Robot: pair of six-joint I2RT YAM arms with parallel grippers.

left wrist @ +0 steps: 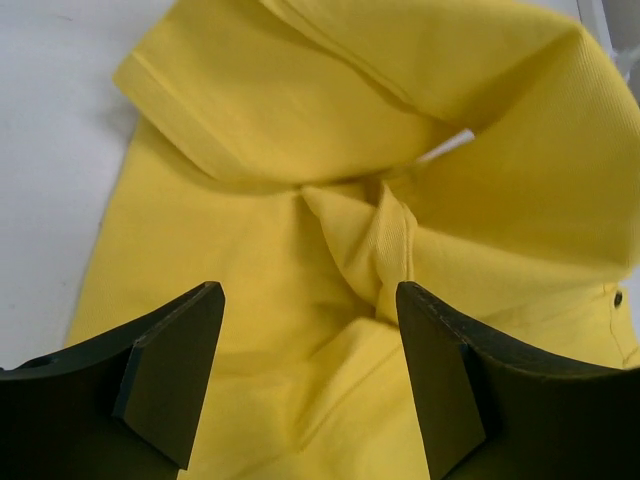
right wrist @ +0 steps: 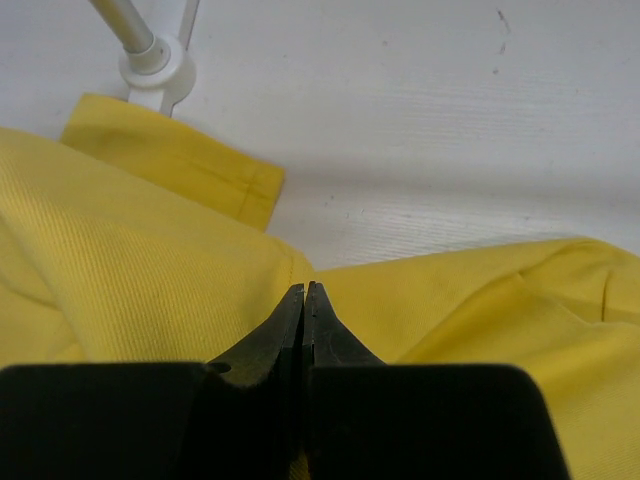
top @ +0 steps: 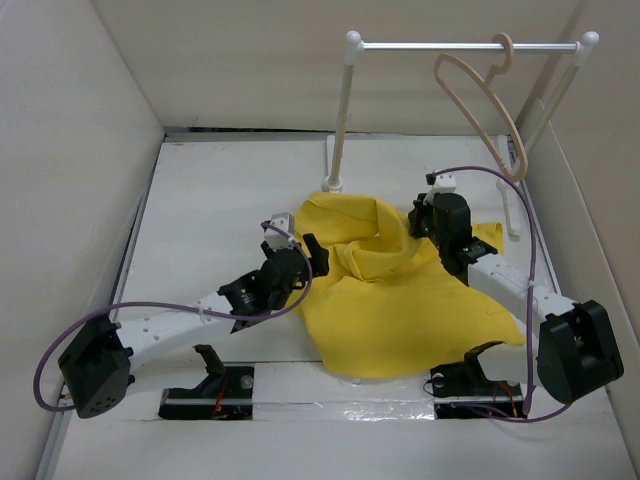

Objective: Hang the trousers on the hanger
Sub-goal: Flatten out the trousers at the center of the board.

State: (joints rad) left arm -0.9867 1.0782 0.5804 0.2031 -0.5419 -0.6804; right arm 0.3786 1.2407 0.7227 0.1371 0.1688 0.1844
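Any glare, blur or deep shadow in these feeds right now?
Top view: even light, sharp, slight glare on the glossy strip at the near edge. Left wrist view: trousers crisp, soft shadow in the folds, open left claw dark. Right wrist view: weave sharp, shut right claw silhouetted.

The right claw [right wrist: 304, 292] has its two dark fingers pressed flat together, tips at the far edge of the yellow trousers [right wrist: 130, 270] - whether any cloth is caught between them cannot be told. The cloth spreads to both sides of the fingers, and one stitched cuff [right wrist: 175, 160] lies flat on the white worktop [right wrist: 420, 130]. Just beyond the cuff stands the round foot of a white post [right wrist: 155, 65].
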